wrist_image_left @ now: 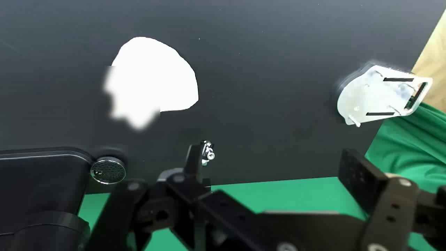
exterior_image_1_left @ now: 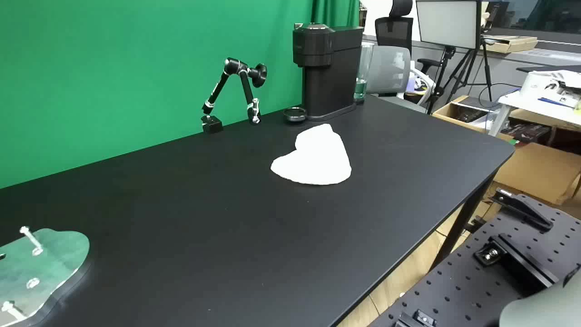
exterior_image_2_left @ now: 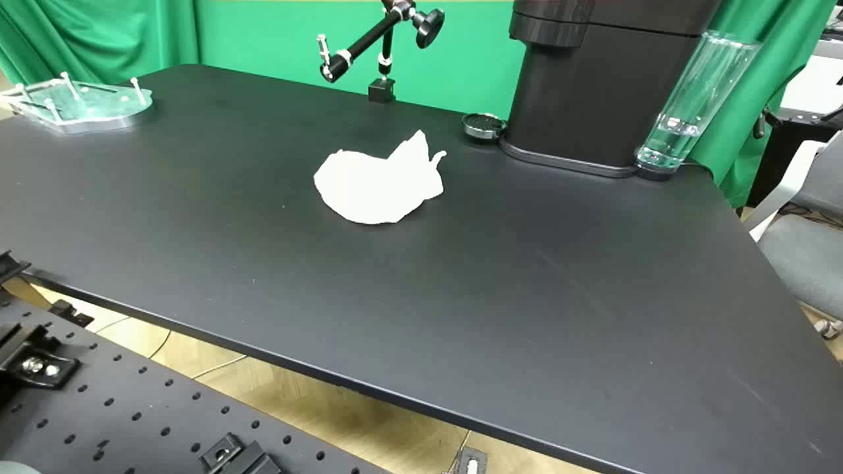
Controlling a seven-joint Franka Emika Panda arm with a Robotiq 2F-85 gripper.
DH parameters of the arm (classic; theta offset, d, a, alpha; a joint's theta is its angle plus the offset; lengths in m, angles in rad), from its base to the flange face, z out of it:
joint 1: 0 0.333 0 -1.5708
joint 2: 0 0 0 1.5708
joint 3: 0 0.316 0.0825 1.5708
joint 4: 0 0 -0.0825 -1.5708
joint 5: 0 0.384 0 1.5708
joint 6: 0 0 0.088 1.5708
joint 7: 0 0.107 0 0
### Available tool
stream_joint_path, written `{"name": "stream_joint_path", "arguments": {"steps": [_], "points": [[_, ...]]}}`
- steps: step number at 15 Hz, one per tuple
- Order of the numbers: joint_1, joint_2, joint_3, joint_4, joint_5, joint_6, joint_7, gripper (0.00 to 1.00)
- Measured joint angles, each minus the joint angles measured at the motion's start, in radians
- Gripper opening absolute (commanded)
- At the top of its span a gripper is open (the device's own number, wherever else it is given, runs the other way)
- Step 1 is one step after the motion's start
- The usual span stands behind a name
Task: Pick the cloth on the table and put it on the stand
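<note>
The white cloth point(exterior_image_1_left: 317, 159) lies rumpled on the black table point(exterior_image_1_left: 204, 227), in both exterior views point(exterior_image_2_left: 379, 187). It also shows in the wrist view point(wrist_image_left: 156, 76), upper left, apart from my gripper. The stand point(exterior_image_1_left: 233, 66), a thin black jointed frame bent into an arch, is at the table's back edge by the green backdrop. It also shows in an exterior view point(exterior_image_2_left: 372, 41). In the wrist view the stand point(wrist_image_left: 208, 153) is mostly hidden behind one finger. My gripper point(wrist_image_left: 272, 157) is open and empty, its fingers wide apart. It is out of both exterior views.
A tall black boxy device point(exterior_image_1_left: 324, 72) with a clear water tank point(exterior_image_2_left: 691, 108) stands at the back, beside a small round metal-rimmed dish point(exterior_image_2_left: 484, 125). A pale green translucent plate with white pegs point(exterior_image_1_left: 59, 250) is at the table's far end. A perforated mount board point(exterior_image_2_left: 151, 408) adjoins the front.
</note>
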Motion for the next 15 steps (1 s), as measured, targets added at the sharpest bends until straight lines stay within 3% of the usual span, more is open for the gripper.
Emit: {"name": "stream_joint_path", "arguments": {"steps": [12,15], "points": [[-0.004,0.001,0.001,-0.002,0.0,0.003,-0.002,1.0],[-0.056,0.005,0.005,-0.05,-0.074,0.092,-0.002,1.0]]}}
